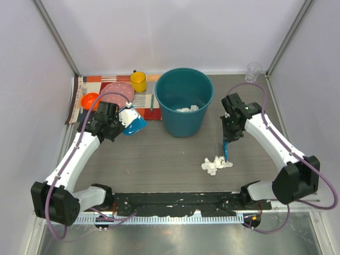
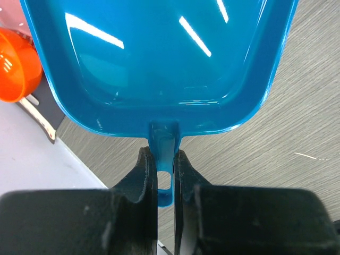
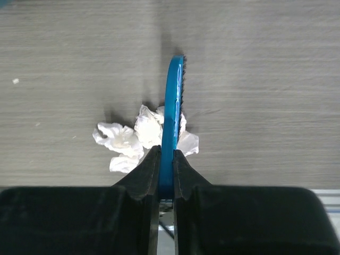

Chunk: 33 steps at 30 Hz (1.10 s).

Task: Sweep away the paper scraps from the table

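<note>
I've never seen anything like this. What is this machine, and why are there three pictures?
These are two robot arms bolted to a table. The wide picture looks down from above; the other two come from a camera on each wrist. The left gripper is clamped on the handle of a blue dustpan. The right gripper holds a blue brush by a clump of paper scraps. A teal bucket stands further back with some white paper inside.

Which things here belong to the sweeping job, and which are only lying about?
For the job: paper scraps, blue brush, blue dustpan, teal bucket.
Lying about: yellow cup, orange bowl, pink plate, clear glass, striped placemat.
</note>
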Motion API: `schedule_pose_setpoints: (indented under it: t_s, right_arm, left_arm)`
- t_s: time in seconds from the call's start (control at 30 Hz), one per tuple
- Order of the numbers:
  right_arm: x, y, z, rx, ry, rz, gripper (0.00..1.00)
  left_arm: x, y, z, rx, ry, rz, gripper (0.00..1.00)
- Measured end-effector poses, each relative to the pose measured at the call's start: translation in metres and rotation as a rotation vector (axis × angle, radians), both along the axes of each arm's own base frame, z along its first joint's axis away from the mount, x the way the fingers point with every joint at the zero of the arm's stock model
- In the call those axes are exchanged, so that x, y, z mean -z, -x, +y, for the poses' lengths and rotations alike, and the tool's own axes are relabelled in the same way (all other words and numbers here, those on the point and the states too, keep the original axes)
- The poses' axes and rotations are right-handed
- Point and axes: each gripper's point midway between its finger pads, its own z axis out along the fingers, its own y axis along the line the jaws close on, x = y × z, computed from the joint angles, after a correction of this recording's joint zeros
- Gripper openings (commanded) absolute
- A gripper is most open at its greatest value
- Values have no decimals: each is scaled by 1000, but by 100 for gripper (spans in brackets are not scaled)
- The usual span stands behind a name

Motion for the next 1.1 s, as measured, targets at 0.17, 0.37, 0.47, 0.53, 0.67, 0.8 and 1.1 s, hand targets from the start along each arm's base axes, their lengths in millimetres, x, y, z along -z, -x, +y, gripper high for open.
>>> schedule_pose_setpoints:
  t_s: [0.17, 0.37, 0.47, 0.53, 0.67, 0.8, 1.1]
  right_arm:
    - [6, 31, 20, 63, -154, -16, 1]
    - [11, 49, 61, 38, -257, -16, 1]
    - [9, 56, 85, 3, -298, -18, 1]
    - [9, 59, 99, -20, -315, -13, 1]
    - [1, 58, 112, -35, -314, -19, 1]
    - [-27, 45, 109, -8, -310, -101, 1]
    - [-75, 48, 93, 37, -338, -211, 1]
  left_arm:
    - [3, 0, -5, 17, 17, 14, 0]
    - [6, 3, -10, 40, 38, 34, 0]
    - [13, 7, -14, 62, 52, 69, 0]
    - [21, 13, -19, 94, 67, 109, 0]
    - [44, 36, -27, 156, 93, 221, 0]
    - [64, 66, -36, 236, 100, 332, 0]
    - [82, 128, -85, 580, -26, 479, 0]
